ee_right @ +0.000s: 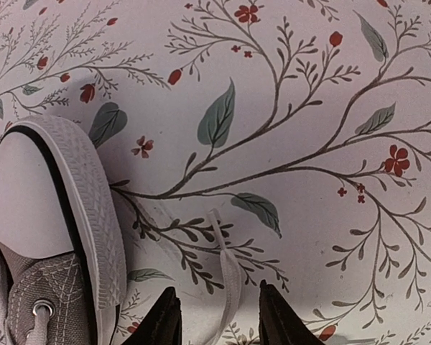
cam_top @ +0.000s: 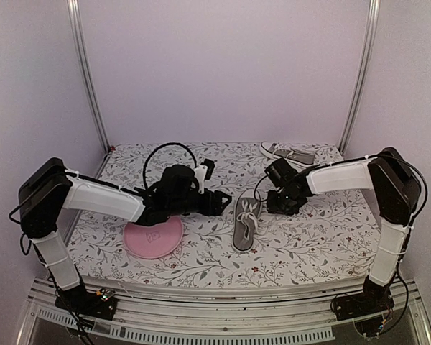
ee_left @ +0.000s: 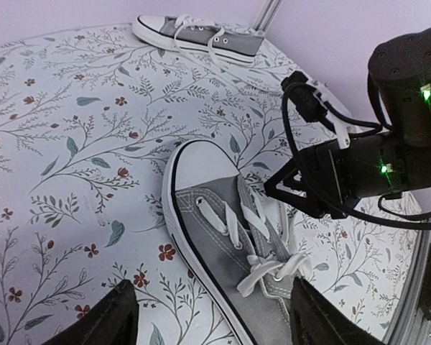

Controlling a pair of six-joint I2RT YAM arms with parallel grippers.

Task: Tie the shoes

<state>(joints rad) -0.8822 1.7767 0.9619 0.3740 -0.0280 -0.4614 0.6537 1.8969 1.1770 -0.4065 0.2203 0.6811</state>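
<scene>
One grey shoe lies near the middle of the table, upright on its sole, its white toe cap turned toward the back wall and slightly to the right. Its white laces are loose: they cross over the tongue and bunch in a slack tangle near the top eyelets. One lace end trails off past the toe onto the flowered cloth that covers the table.

The right gripper sits low over that stray lace end, just beside the toe cap. Its two black fingers stand apart, one on either side of the strand, with daylight between them and the lace; nothing is pinched.

The left gripper reaches in from the other side, near the toe end of the shoe. Its jaws are spread wide, one dark finger to each side of the shoe, and in its wrist view they do not touch the canvas.

The second shoe rests well apart from the first, at the back right of the table close to the wall, toe pointing left, its laces hanging loose over its side.

A round pink plate lies flat on the cloth near the front, left of the middle shoe and below the left arm's forearm.
</scene>
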